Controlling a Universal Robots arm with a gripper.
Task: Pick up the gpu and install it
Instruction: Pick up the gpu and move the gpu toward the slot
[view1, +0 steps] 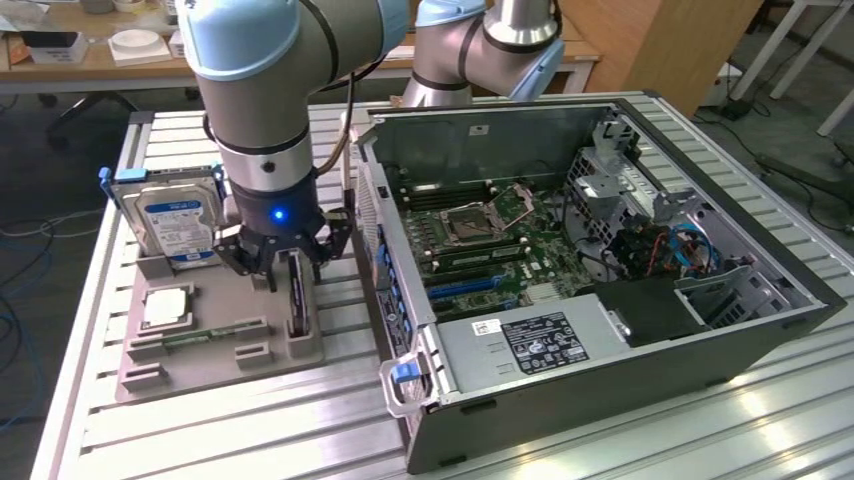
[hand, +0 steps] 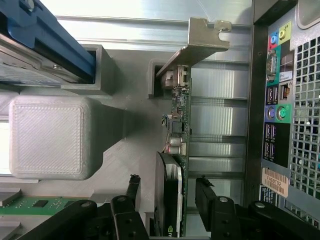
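Work is at the grasp: the gripper (view1: 283, 282) hangs over the gpu (view1: 296, 300), which stands on edge in a slot of the tray (view1: 214, 372), just beside the case (view1: 601, 330) and outside its port-side wall. Seen from the wrist, the fingers (hand: 206, 200) sit either side of the card with a gap showing on each side, so the jaws are open around it and have hold of nothing. I'd judge the gpu light and stiff but fragile, with bare board, small parts and edge contacts. The black cooler (hand: 167, 200) looks the safest bulk to pinch, across the card's thickness, so it lifts level. The thin metal bracket (hand: 200, 42) at one end would only lever.
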